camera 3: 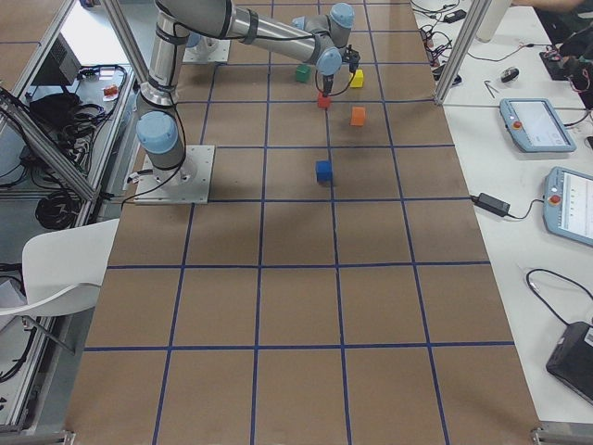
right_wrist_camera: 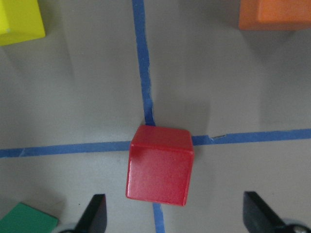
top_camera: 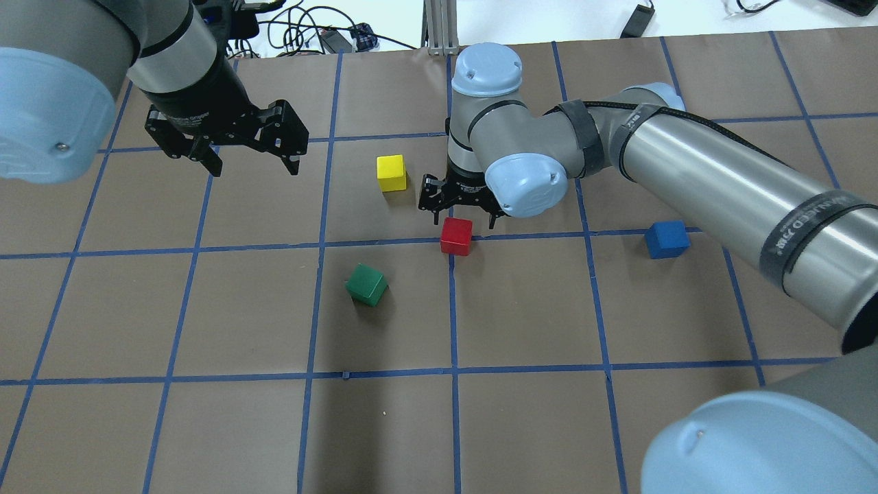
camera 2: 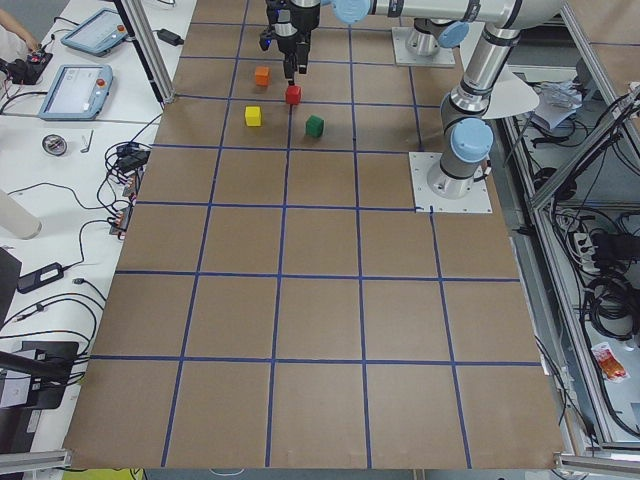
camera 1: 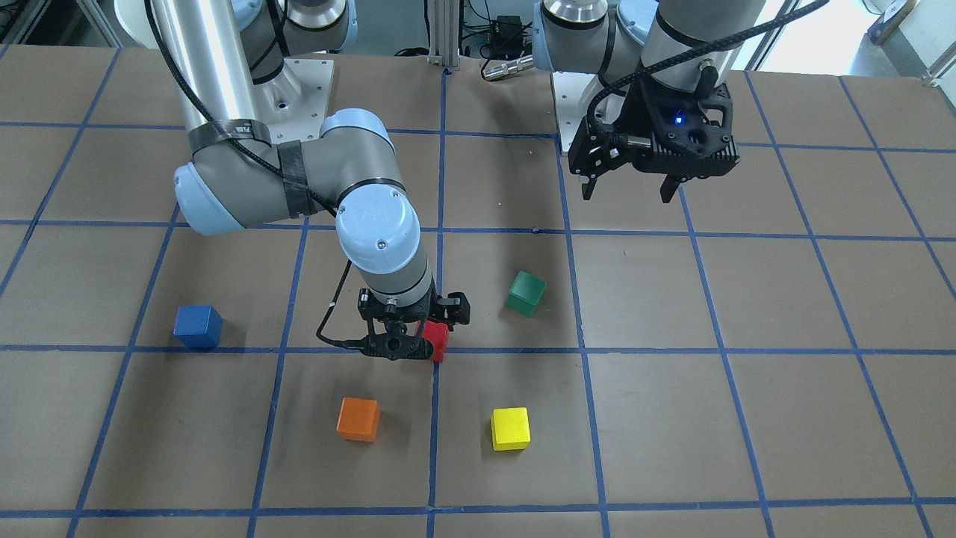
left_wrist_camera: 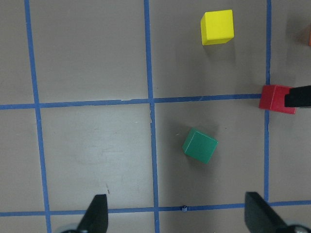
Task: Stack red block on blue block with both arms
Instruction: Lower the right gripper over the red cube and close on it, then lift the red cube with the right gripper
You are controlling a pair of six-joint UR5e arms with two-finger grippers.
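You had the right gripper [right_wrist_camera: 177,216] spread wide over the red block [right_wrist_camera: 159,170], which sat on a blue tape [right_wrist_camera: 141,73] crossing between its fingers (neither touched it). The blue block [top_camera: 666,239] lay well apart from that gripper, bare table [top_camera: 521,309] all round. The left gripper [top_camera: 255,170] hung with jaws apart, far from both blocks.

Nothing is reading cleanly here. White lettering is showing on the black fabric strap [top_camera: 799,230] wrapping the silver-grey right arm [top_camera: 713,175], but it is coming through too small and blurred to spell out.
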